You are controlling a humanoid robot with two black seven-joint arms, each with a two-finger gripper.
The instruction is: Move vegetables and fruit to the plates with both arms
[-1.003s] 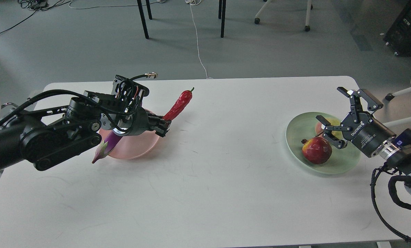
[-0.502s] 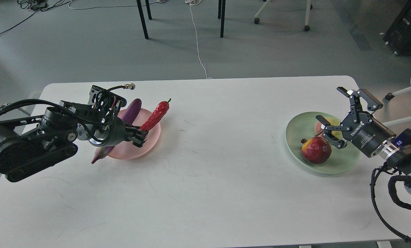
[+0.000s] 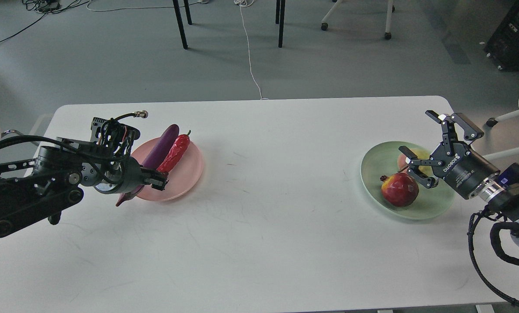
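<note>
On the left side of the white tabletop [image 3: 259, 217] sits the pink plate [image 3: 190, 171], and only one vegetable lies on it: the purple eggplant [image 3: 161, 143] runs from the far rim down toward the near-left rim, its pale stem end poking out past the plate under my arm, and the red chili pepper [image 3: 174, 152] is held just over the plate beside it on the right, touching along its length. My left gripper [image 3: 157, 180] is low at the near-left edge of that plate, at the near end of the chili; it is seen dark and nearly end-on, but its fingers are still pinching the chili

Over on the right, the pale green plate [image 3: 437, 204] holds both fruits: the dark red pomegranate [image 3: 400, 189] on the near side and the yellow-green fruit [image 3: 409, 160] behind it, mostly hidden by my right gripper [image 3: 420, 167]. That gripper hangs over the plate with its fingers spread wide, one fingertip [image 3: 429, 182] up over the yellow-green fruit, the other raised far above; it holds nothing
</note>
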